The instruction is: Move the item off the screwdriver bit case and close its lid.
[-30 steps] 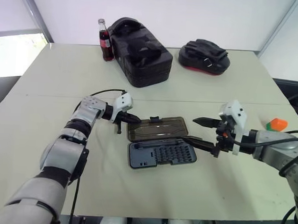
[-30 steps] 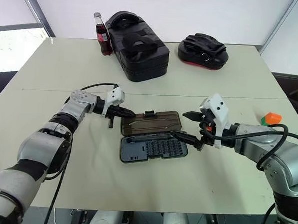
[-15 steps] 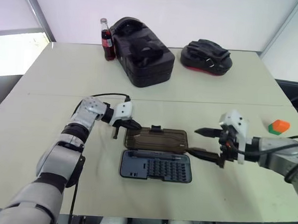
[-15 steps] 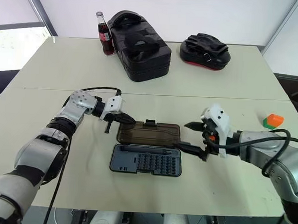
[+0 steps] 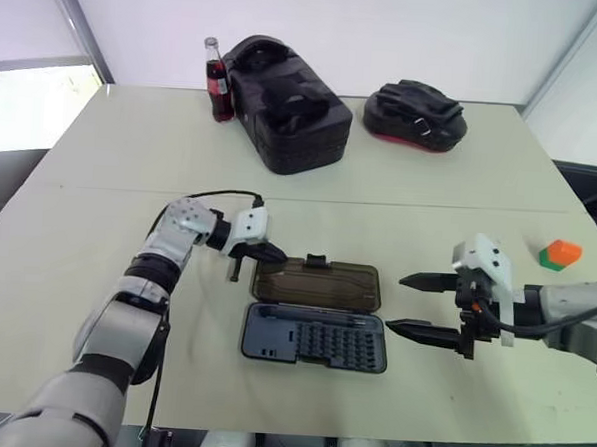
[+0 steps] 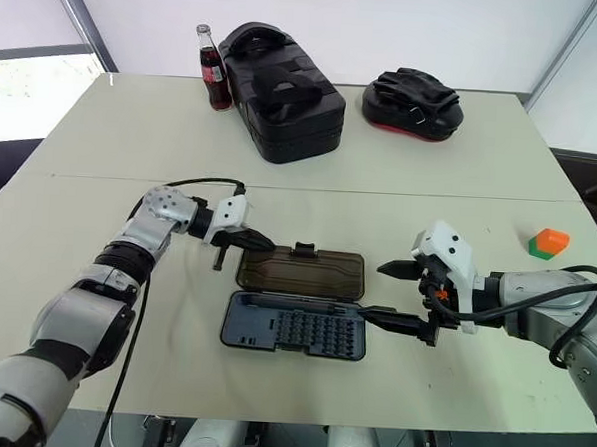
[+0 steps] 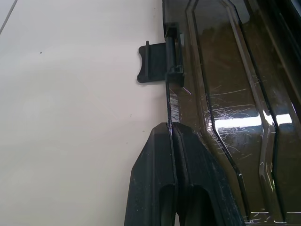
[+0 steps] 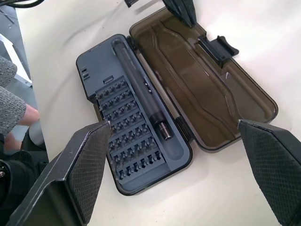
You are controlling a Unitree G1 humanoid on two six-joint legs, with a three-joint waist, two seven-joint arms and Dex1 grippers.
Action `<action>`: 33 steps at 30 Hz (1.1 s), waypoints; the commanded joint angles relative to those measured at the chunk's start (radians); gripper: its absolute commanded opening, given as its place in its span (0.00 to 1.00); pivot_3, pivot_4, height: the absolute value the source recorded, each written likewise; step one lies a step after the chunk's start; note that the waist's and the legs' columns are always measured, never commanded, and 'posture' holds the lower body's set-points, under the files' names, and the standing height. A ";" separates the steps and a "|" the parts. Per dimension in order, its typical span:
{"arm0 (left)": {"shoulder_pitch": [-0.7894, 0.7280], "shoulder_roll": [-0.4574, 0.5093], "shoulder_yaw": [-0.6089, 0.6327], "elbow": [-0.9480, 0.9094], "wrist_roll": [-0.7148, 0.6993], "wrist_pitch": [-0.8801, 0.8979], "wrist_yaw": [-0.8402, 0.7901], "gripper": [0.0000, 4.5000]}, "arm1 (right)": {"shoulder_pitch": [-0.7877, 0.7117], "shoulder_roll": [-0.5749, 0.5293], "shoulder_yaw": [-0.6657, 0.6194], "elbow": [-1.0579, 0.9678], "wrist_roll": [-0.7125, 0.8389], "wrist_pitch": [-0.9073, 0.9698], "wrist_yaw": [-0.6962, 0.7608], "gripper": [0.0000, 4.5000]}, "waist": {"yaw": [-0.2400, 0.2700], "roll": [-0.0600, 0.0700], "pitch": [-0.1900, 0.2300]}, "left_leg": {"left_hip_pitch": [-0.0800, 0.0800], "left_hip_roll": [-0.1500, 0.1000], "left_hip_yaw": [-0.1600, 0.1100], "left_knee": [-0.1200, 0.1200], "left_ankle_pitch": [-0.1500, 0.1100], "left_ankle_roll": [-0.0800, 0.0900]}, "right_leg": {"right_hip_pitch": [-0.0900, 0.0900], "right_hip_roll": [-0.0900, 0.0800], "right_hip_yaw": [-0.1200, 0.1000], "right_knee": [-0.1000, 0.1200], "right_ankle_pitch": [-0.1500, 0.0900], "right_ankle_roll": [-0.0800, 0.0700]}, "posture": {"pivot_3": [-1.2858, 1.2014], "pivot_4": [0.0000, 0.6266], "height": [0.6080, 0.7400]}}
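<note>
Lift lid [image 5: 317, 282] edge with pinched-shut left tool [image 5: 273, 252], fold over case [image 5: 315, 338], keeping wide-open right tool [image 5: 416, 306] clear.

The flat rectangular dark grey plastic case [image 6: 293, 326] is showing rows of small dark bits, and its translucent plastic lid [image 6: 302, 273] is looking smoky brown with pale scratches and a black latch [image 6: 303, 249]. The pale beige surface [image 6: 382, 158] is making the little orange block with the green part [image 6: 549, 243] pop. Both grippers' fingers [image 5: 423, 334] are looking matte black, with white housings behind them.
</note>
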 commanded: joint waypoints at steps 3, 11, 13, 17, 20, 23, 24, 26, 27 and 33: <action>0.033 0.000 -0.007 -0.057 -0.015 0.048 0.008 0.01 | -0.019 0.007 0.007 0.001 -0.014 -0.034 0.000 1.00 | -0.001 0.000 0.000 | -0.001 0.000 0.000 0.002 0.000 0.000 | 0.000 0.000 0.000 0.000 0.000 0.001 | 0.52 0.24 1.00; 0.039 0.008 -0.012 -0.086 -0.010 0.067 0.040 0.01 | -0.033 0.016 0.036 0.025 -0.037 -0.060 0.004 1.00 | -0.001 0.000 0.000 | -0.001 0.000 0.000 0.004 0.000 0.001 | 0.000 0.000 0.000 0.002 0.001 0.001 | 0.52 0.24 1.00; 0.041 0.013 -0.015 -0.086 -0.006 0.066 0.045 0.01 | -0.035 0.017 0.038 0.028 -0.040 -0.063 0.006 1.00 | -0.001 0.000 0.000 | -0.001 0.000 0.000 0.004 0.000 0.001 | 0.000 0.000 0.000 0.002 0.001 0.001 | 0.52 0.24 1.00; 0.041 0.014 -0.009 -0.090 -0.022 0.086 0.045 0.19 | -0.035 0.018 0.045 0.035 -0.054 -0.079 0.005 1.00 | -0.002 0.000 0.000 | -0.001 0.000 0.000 0.004 0.000 0.001 | 0.000 0.000 0.000 0.002 0.001 0.002 | 0.52 0.24 1.00; 0.036 0.011 0.000 -0.089 -0.029 0.085 0.067 0.51 | -0.035 0.016 0.049 0.038 -0.065 -0.087 0.004 1.00 | -0.002 0.000 0.000 | -0.001 0.000 0.000 0.004 0.000 0.001 | 0.000 0.000 0.000 0.002 0.001 0.002 | 0.52 0.24 1.00; 0.013 0.006 0.025 -0.071 -0.046 0.087 0.114 0.83 | -0.036 0.010 0.048 0.043 -0.064 -0.084 0.012 1.00 | -0.002 0.000 0.000 | -0.001 0.000 0.000 0.004 0.000 0.001 | 0.000 0.000 0.000 0.002 0.001 0.002 | 0.52 0.24 1.00; 0.005 0.006 0.037 -0.070 -0.052 0.086 0.137 0.95 | -0.035 0.008 0.048 0.044 -0.065 -0.084 0.014 1.00 | -0.002 0.000 0.000 | -0.001 0.000 0.000 0.004 0.000 0.001 | 0.000 0.000 0.000 0.002 0.001 0.002 | 0.52 0.24 1.00; -0.022 0.002 0.095 -0.076 -0.108 0.144 0.178 0.95 | -0.034 0.008 0.042 0.044 -0.061 -0.081 0.015 1.00 | -0.002 0.000 0.000 | -0.001 0.000 0.000 0.005 0.000 0.001 | 0.000 0.000 0.000 0.002 0.001 0.002 | 0.52 0.24 1.00; -0.040 0.004 0.135 -0.089 -0.150 0.200 0.191 0.95 | -0.035 0.015 0.033 0.046 -0.050 -0.076 0.012 1.00 | -0.002 -0.001 0.000 | -0.001 0.000 0.000 0.005 0.000 0.001 | 0.000 0.000 0.000 0.003 0.001 0.002 | 0.52 0.24 1.00; 0.048 0.081 0.223 -0.476 -0.361 0.587 0.128 0.95 | -0.101 0.066 0.016 0.106 -0.024 -0.076 -0.017 1.00 | -0.014 0.000 0.000 | -0.001 0.002 -0.001 0.005 0.000 0.001 | 0.000 0.000 0.000 0.003 0.001 0.002 | 0.52 0.24 1.00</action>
